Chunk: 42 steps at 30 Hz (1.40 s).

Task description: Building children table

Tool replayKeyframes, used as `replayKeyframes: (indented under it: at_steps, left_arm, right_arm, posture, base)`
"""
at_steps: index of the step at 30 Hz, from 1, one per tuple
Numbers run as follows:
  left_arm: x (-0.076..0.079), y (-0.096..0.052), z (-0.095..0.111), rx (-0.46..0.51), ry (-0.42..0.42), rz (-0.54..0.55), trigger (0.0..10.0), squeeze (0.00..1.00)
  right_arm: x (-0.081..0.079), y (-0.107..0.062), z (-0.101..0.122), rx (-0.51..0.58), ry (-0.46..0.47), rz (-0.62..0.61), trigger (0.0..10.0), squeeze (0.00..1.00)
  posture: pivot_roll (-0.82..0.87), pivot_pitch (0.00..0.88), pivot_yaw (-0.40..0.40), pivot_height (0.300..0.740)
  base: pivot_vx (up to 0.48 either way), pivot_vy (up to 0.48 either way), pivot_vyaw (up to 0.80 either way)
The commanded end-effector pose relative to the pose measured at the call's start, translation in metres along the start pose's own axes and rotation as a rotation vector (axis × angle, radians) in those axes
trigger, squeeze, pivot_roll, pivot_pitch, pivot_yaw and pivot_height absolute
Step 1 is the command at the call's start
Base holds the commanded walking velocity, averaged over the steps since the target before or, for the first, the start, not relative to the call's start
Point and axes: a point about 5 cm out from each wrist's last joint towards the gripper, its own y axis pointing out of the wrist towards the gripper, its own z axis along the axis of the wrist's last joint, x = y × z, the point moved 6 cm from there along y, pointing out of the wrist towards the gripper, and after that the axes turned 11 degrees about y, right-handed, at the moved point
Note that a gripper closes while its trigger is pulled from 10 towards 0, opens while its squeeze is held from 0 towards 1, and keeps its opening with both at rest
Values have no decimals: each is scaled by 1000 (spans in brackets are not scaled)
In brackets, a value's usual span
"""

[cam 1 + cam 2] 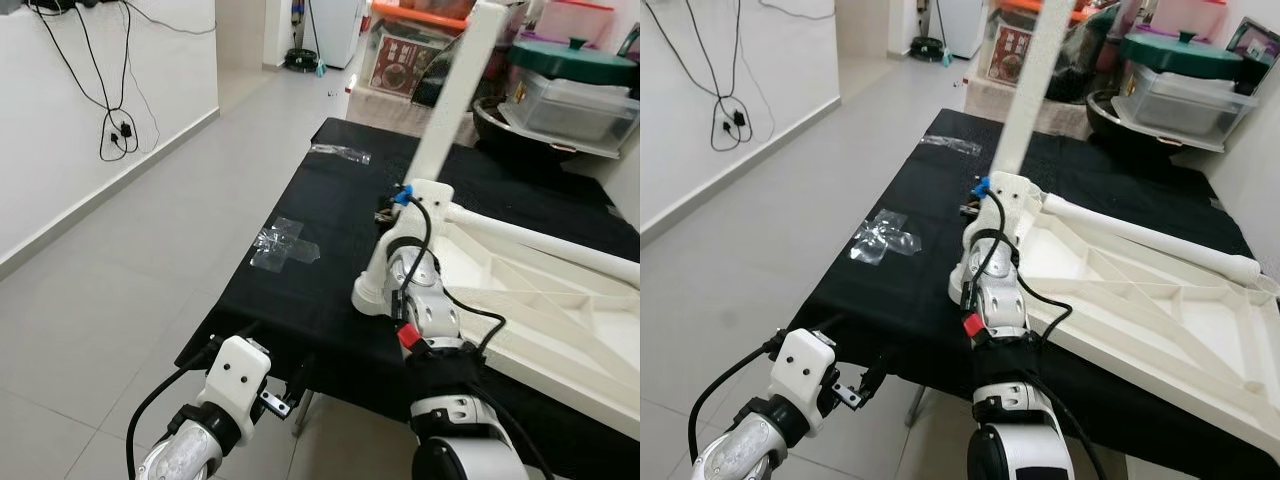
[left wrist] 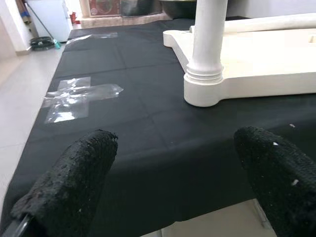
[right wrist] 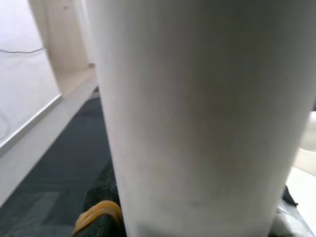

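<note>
Left gripper (image 2: 173,182): fingers (image 2: 74,182) spread wide, holding nothing, touching nothing. It hovers at the near edge of the black-covered surface (image 1: 330,270), at about 7 o'clock in the head view, aimed toward the base of the upright leg.

Right gripper (image 1: 400,215): up against the shaft of the white table leg (image 1: 455,95). The right wrist view has the leg pressed close to the camera, with a dark finger pad (image 3: 101,190) beside its lower edge. Cannot tell from the pictures how far these fingers are apart, or whether they clamp the leg.

Task piece: the white children's tabletop (image 1: 540,300) lies upside down on the surface, underside ribs facing up, at about 3 o'clock from the right arm. The leg stands in the corner socket (image 2: 202,91) at the near left corner of the top. Its long axis runs roughly vertical, leaning slightly toward 1 o'clock in the left eye view. A second white leg (image 1: 1150,238) lies flat along the far edge of the top, long axis running from 10 o'clock to 4 o'clock.

Clear tape patches (image 1: 285,243) are stuck to the black cover at 10 o'clock from the socket.
</note>
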Motion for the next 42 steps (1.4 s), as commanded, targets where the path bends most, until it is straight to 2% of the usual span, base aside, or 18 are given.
replayKeyframes:
  at_steps: [1, 3, 4, 7, 9, 10, 13, 15, 16, 18, 23, 24, 28, 32, 33, 34, 35, 42]
  left_arm:
    - [4, 0, -3, -12, -6, -12, 10000, 0]
    - [4, 0, -3, -13, -7, -11, 10000, 0]
    - [4, 0, -3, -13, -8, -11, 10000, 0]
    - [4, 1, -4, -14, -12, -13, 10000, 0]
    - [5, 1, -3, -13, -13, -13, 10000, 0]
    - [5, 1, -4, -13, -13, -13, 10000, 0]
    - [5, 1, -4, -13, -13, -13, 10000, 0]
    - [5, 0, -5, -15, -15, -11, 10000, 0]
    - [5, 0, -5, -15, -15, -11, 10000, 0]
    - [6, 1, -5, -15, -16, -12, 10000, 0]
    - [6, 0, -5, -15, -13, -13, 10000, 0]
    - [6, 0, -5, -15, -13, -13, 10000, 0]
    - [7, -1, -5, -15, -12, -15, 10000, 0]
    - [8, -2, -4, -15, -12, -14, 10000, 0]
    - [8, -2, -4, -15, -12, -13, 10000, 0]
    - [8, -2, -4, -15, -12, -13, 10000, 0]
    - [8, -2, -4, -16, -13, -13, 10000, 0]
    - [8, -1, -4, -16, -17, -12, 10000, 0]
  right_arm:
    - [-3, -9, -29, -86, 96, -25, 10000, 0]
    - [-10, -11, -26, -68, 119, 0, 10000, 0]
    - [-13, -12, -22, -55, 112, 31, 10000, 1000]
    - [-19, -12, -19, -52, 117, 100, 10000, 1000]
    - [-21, -10, -15, -53, 131, 166, 10000, 941]
    - [-27, -8, -12, -54, 143, 252, 10000, 0]
    - [-33, -7, -7, -55, 155, 349, 10000, 0]
    - [-52, -17, -17, -164, 184, 612, 10000, 0]
    - [-52, -17, -17, -164, 184, 612, 10000, 0]
    - [-62, -33, -26, -283, 227, 828, 10000, 0]
    - [-67, -52, -30, -398, 109, 1110, 10000, 0]
    - [-67, -52, -30, -398, 109, 1110, 10000, 0]
    - [-73, -66, -23, -457, 48, 1328, 10000, 0]
    - [-78, -74, -18, -497, 5, 1459, 10000, 0]
    - [-80, -76, -15, -505, -4, 1497, 8196, 0]
    - [-80, -76, -15, -505, -4, 1497, 8196, 0]
    - [-82, -76, -14, -511, -8, 1517, 0, 0]
    - [-93, -69, -12, -437, 19, 1466, 0, 0]
  posture:
    - [130, 51, -138, 740]
    - [130, 50, -138, 740]
    - [126, 51, -138, 740]
    - [124, 48, -138, 740]
    - [126, 48, -140, 740]
    - [125, 44, -140, 740]
    - [123, 41, -139, 740]
    - [116, 30, -135, 740]
    - [116, 30, -135, 740]
    - [121, 30, -143, 740]
    - [132, 20, -142, 740]
    - [132, 20, -142, 740]
    - [146, 20, -151, 740]
    - [148, 25, -153, 740]
    - [148, 25, -153, 740]
    - [148, 25, -153, 740]
    - [150, 29, -153, 740]
    - [147, 38, -153, 740]
  base:
    - [0, 0, 0]
    - [0, 0, 0]
    - [0, 0, 0]
    - [0, 0, 0]
    - [0, 0, 0]
    - [0, 0, 0]
    - [0, 0, 0]
    - [0, 0, 0]
    - [0, 0, 0]
    - [0, 0, 0]
    - [0, 0, 0]
    - [0, 0, 0]
    - [0, 0, 0]
    - [0, 0, 0]
    - [0, 0, 0]
    - [0, 0, 0]
    - [0, 0, 0]
    - [0, 0, 0]
